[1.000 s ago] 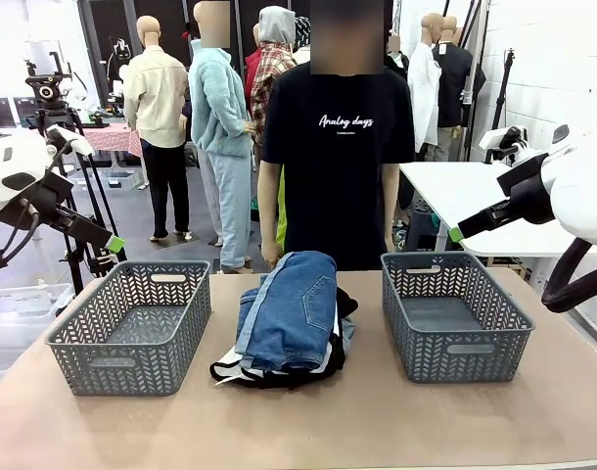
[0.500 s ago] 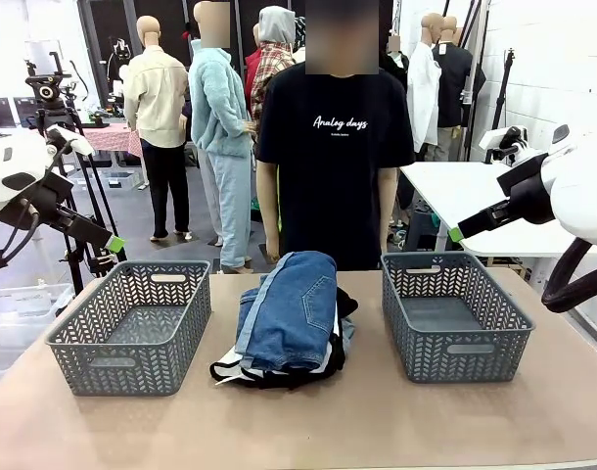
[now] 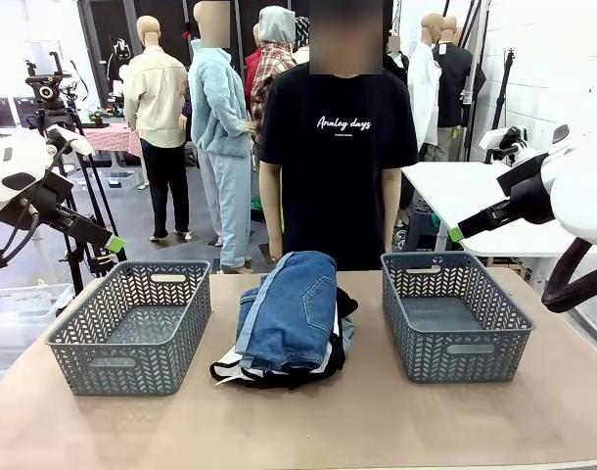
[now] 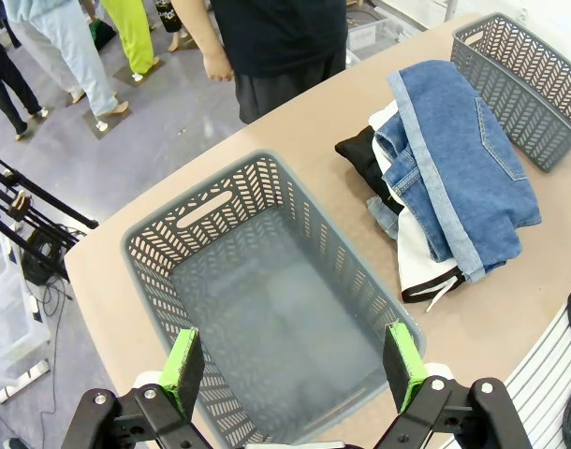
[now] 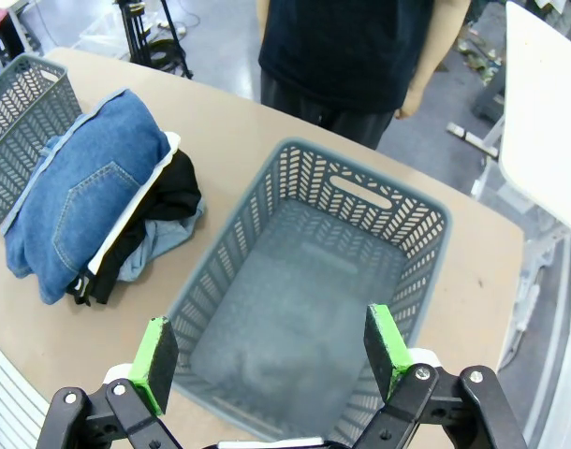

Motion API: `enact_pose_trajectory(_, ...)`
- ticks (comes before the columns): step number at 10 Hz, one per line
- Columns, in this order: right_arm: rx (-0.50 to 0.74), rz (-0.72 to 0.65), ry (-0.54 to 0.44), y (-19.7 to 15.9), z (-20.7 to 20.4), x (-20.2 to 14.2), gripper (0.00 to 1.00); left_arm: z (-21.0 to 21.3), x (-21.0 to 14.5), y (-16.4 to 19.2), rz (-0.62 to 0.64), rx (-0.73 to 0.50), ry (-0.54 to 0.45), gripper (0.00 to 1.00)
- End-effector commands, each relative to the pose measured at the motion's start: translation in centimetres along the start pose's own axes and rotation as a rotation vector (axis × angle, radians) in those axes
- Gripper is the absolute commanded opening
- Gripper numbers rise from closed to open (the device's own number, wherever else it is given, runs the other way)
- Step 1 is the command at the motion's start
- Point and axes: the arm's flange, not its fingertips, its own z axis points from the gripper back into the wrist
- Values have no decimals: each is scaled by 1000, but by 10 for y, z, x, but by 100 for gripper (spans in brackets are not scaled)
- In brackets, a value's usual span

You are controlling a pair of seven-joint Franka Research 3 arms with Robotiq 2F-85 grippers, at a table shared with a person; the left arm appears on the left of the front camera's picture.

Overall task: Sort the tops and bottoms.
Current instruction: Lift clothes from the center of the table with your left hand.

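Only the person (image 3: 338,166) has shifted slightly; the clothes lie as before, piled between two grey baskets (image 3: 122,367): dark jeans (image 3: 291,308) on top, with a white top (image 4: 412,262), black top (image 4: 360,152) and pale jeans (image 5: 154,251) beneath. The left gripper (image 4: 295,369) and right gripper (image 5: 271,351) hover wide open and empty, each above a basket.

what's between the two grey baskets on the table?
A stacked clothes pile, blue denim on top with white and black knits underneath. The front view shows it midway between the left basket and the right basket, touching neither.
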Motion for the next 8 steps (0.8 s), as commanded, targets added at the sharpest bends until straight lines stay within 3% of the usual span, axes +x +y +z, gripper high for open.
enact_pose_trajectory(1,0,-7,-11,0,-1,0,100,2,-1,2,-1,3,-1,100)
enact_pose_trajectory(8,0,-7,-11,0,-1,0,100,2,-1,2,-1,3,-1,100)
